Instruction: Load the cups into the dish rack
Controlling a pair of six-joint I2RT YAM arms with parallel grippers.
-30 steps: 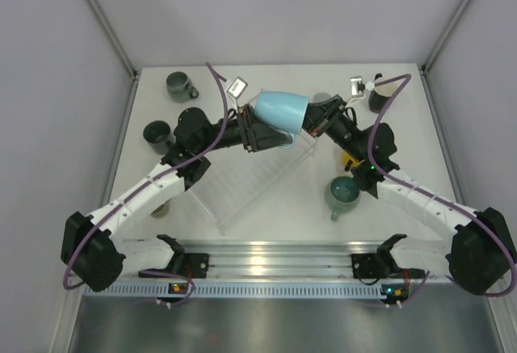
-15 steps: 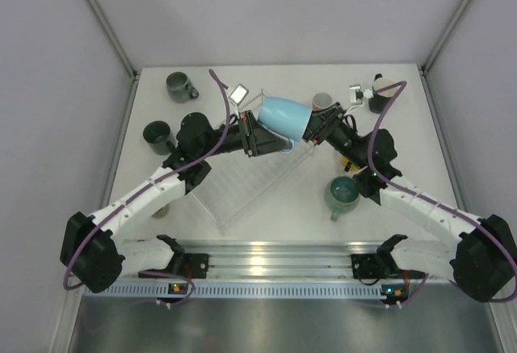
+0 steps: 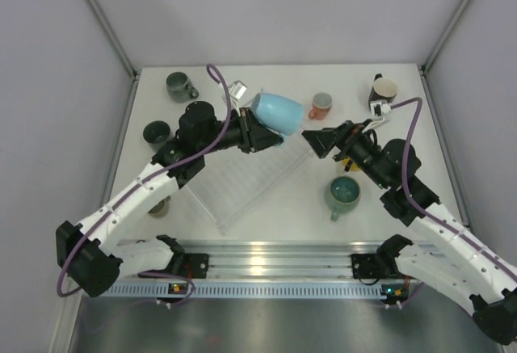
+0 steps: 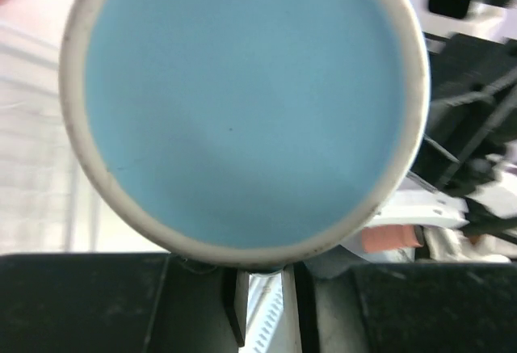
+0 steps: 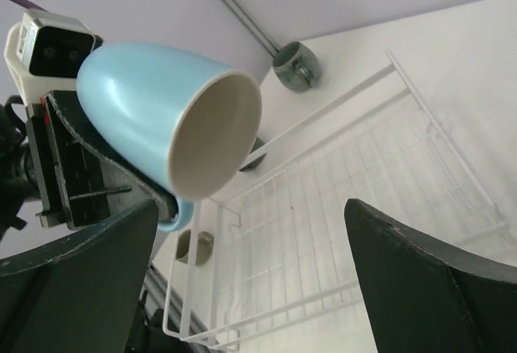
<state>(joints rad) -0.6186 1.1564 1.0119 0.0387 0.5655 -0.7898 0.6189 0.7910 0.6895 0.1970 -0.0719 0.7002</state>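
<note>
Blue cup (image 3: 279, 111), glossy ceramic with a cream inside, hangs tilted on its side over the far end of the clear ribbed rack (image 3: 234, 195) on the desk (image 3: 283, 208). Left arm (image 3: 137, 195) extends far and inward, its jaws closed on the cup's handle. Right arm (image 3: 436, 224) extends toward it, jaws wide and empty, near the cup's mouth, not touching.
</note>
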